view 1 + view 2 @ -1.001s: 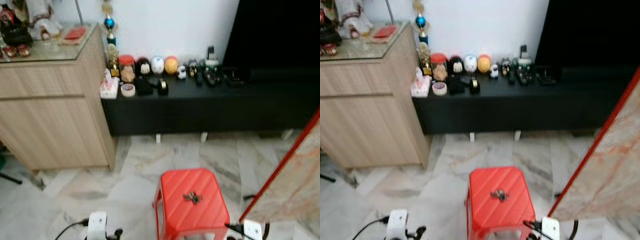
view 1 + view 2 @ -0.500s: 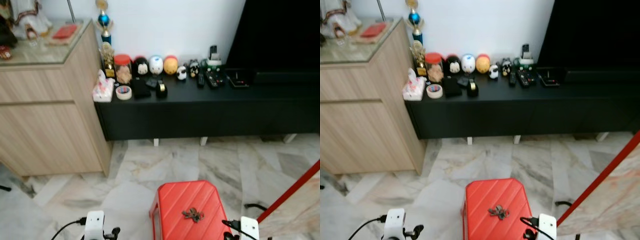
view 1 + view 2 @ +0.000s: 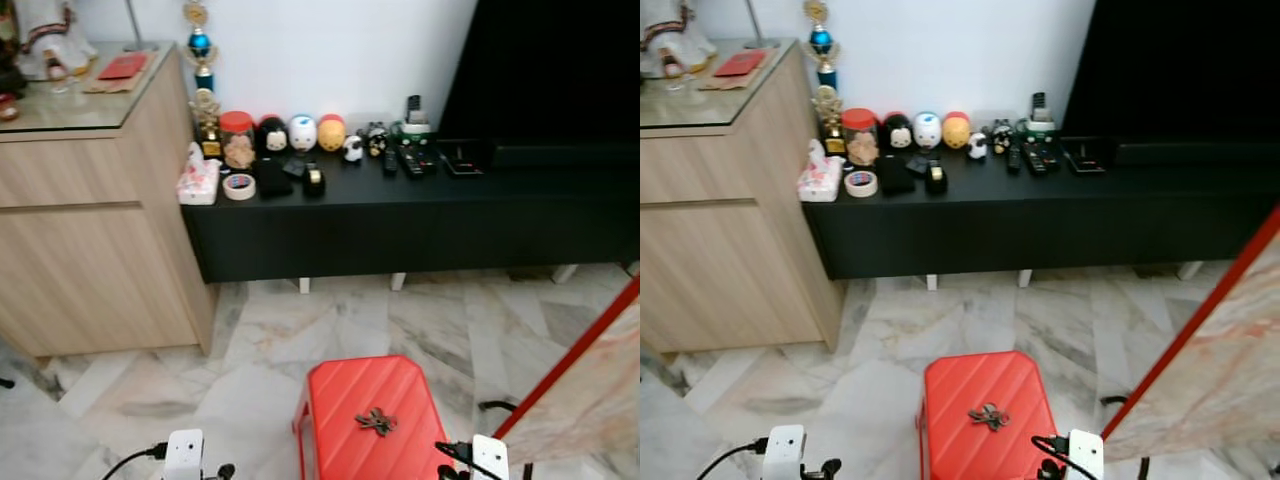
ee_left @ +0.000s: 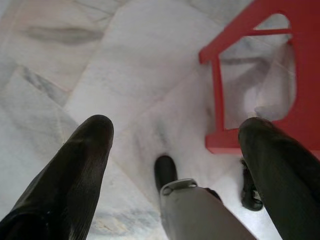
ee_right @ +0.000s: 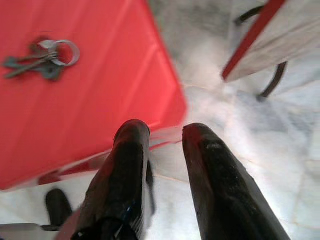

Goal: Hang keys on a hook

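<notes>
While the dark metal key bunch (image 5: 42,59) lies flat on the red plastic stool (image 3: 340,400), the narrowly parted right gripper (image 5: 165,135) risks pushing it off.

Right gripper (image 5: 165,131): two long black fingers with a narrow gap between them, holding nothing, poised over the edge of the stool.
Stool: red plastic stool top with diagonal ribs (image 5: 90,105).
Keys: dark metal key bunch on a silver ring (image 5: 42,57), lying flat on the stool, at about 10 o'clock from the fingertips, well apart.
Floor: grey-veined white marble tiles (image 5: 260,145).
Panel: red-edged marble-patterned board (image 5: 280,37), at 2 o'clock.
</notes>
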Available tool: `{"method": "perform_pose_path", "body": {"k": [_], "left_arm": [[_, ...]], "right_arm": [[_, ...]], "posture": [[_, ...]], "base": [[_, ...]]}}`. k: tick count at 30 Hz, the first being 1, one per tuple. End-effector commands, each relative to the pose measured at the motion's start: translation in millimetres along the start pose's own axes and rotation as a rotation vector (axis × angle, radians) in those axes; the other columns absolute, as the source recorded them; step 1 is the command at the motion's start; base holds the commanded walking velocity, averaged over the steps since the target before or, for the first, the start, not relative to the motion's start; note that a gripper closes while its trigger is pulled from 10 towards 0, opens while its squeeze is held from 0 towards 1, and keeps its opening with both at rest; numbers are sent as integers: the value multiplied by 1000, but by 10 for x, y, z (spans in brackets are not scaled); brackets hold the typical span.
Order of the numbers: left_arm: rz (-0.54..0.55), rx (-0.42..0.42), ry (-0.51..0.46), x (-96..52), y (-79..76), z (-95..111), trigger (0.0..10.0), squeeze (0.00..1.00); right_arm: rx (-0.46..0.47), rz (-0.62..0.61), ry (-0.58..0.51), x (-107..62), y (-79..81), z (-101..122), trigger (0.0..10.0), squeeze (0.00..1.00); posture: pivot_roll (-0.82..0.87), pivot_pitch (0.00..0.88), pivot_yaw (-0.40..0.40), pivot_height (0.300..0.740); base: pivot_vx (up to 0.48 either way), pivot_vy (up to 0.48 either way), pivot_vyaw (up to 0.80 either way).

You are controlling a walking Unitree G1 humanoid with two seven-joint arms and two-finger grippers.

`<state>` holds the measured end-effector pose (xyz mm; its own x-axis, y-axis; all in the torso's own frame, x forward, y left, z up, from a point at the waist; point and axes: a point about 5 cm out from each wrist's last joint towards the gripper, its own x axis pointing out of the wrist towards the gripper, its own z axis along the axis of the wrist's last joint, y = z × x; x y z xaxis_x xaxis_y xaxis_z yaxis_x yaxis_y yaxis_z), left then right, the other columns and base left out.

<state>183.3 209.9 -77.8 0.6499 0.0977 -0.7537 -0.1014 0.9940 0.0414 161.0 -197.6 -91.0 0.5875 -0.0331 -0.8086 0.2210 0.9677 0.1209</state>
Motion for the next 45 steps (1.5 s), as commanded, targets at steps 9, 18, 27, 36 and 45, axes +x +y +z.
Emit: {"method": "perform_pose_path", "body": {"k": [9,18,27,36,45], "left_arm": [[33,-19,-259,33,110,514,10000,0],[-68,-44,-600,-44,-114,1139,10000,0],[-143,-35,-717,-189,-280,1104,10000,0],[-174,-6,-819,-360,-313,1217,10000,0],[-191,9,-814,-431,-329,1196,10000,0]], "right_arm": [[-47,18,-188,-15,20,187,10000,0],[-98,86,-291,-56,19,261,10000,0],[-103,55,-385,-110,-33,291,10000,0],[-186,173,-941,-335,694,1386,10000,0],[-171,161,-960,-444,701,1336,10000,0]], "posture": [[-2,0,-64,740],[-13,0,-93,740],[-18,0,-96,740],[-9,0,-91,740],[-9,0,-84,740]], "base": [[0,0,0],[0,0,0],[0,0,0],[0,0,0],[0,0,0]]}}
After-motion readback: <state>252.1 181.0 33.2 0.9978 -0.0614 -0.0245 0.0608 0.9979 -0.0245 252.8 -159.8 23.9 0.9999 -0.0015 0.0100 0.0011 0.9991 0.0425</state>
